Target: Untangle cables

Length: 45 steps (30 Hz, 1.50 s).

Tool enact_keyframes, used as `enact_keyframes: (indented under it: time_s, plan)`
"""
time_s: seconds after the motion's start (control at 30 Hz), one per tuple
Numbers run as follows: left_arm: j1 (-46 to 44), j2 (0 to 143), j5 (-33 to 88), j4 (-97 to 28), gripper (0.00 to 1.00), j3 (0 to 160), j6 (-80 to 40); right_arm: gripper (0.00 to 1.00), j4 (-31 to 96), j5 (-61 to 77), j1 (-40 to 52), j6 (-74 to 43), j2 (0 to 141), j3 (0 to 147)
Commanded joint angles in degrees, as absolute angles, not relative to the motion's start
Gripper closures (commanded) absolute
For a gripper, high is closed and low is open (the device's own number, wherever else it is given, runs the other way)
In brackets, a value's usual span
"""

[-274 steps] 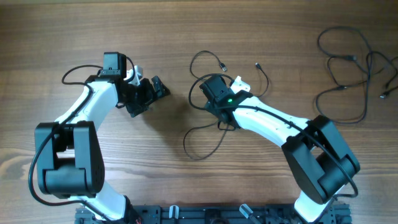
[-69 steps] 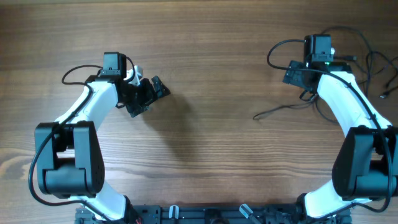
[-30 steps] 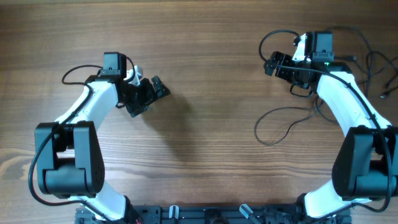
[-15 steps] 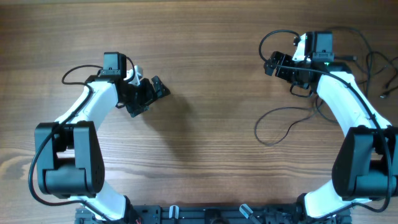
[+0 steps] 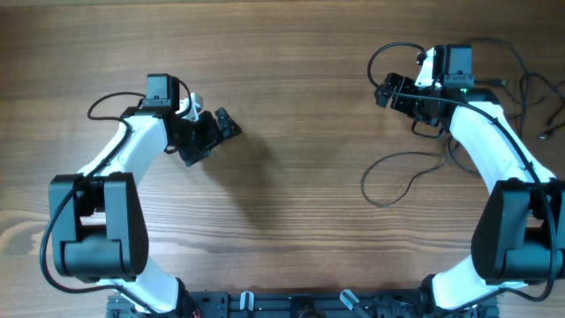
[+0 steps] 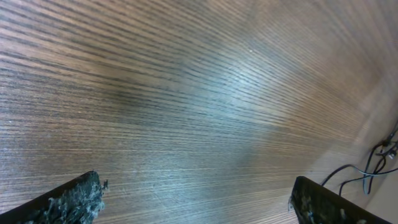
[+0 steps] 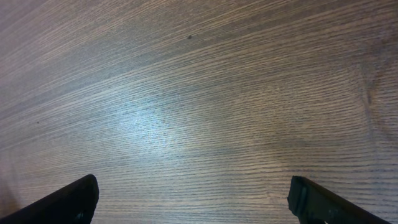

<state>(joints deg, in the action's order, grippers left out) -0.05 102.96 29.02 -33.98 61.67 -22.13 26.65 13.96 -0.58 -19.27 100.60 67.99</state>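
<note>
A thin black cable (image 5: 399, 179) lies loose in an open loop on the wood table, just below my right arm. More thin black cables (image 5: 505, 99) lie in a loose pile at the far right edge. My right gripper (image 5: 395, 95) is open and empty, above and left of the loop, with only bare wood between its fingers in the right wrist view (image 7: 193, 196). My left gripper (image 5: 214, 139) is open and empty at the left. Its wrist view (image 6: 196, 199) shows bare wood, with thin black cords (image 6: 375, 167) at the right edge.
A thicker black arm cable (image 5: 378, 58) loops out beside the right wrist, and another (image 5: 106, 106) beside the left arm. The arm bases (image 5: 97, 238) stand at the near corners. The wood table (image 5: 291, 106) spans the whole view.
Over nine seconds my right arm carried a cable from the table's middle to the right and let it go. In the last second it has not moved. The left arm stayed still and is just starting to move.
</note>
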Motion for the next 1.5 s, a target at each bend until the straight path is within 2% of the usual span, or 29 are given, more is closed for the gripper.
enact_keyframes:
  time_s: [0.0, 0.23, 0.4, 0.63, 0.77, 0.93, 1.1, 1.47]
  plan:
    - [-0.3, 99.2, 28.9, -33.8, 0.0, 62.2, -21.6, 0.0, 26.3, 14.9, -0.4, -19.7, 100.3, 67.9]
    - [-0.3, 93.0, 28.5, -33.8, 0.0, 62.2, -21.4, 0.0, 26.3, 14.9, -0.4, -19.6, 100.3, 67.9]
    - [-0.6, 87.5, 22.6, -32.8, 0.0, 61.6, -18.1, 0.0, 26.3, 14.9, -0.4, -19.7, 100.3, 67.9]
    - [-6.0, 84.6, 22.4, -9.7, 0.0, 52.3, 3.5, 0.0, 26.3, 14.9, -0.4, -19.6, 100.3, 67.9]
    - [-8.3, 83.9, 22.4, 3.5, 0.0, 45.2, 10.2, 0.0, 26.4, 14.9, -0.4, -19.7, 100.3, 67.9]
    - [-7.5, 81.8, 21.1, 17.1, 0.0, 34.2, 6.2, 0.0, 26.3, 14.9, -0.4, -19.6, 100.3, 67.9]
    - [-5.3, 77.2, 19.4, 25.1, 0.0, 22.5, 2.3, 0.0, 26.3, 14.9, -0.4, -19.6, 100.3, 67.9]
    - [-2.7, 66.8, 19.3, 25.7, 0.0, 9.8, 2.3, 0.0, 26.3, 14.9, -0.4, -19.6, 100.3, 67.9]
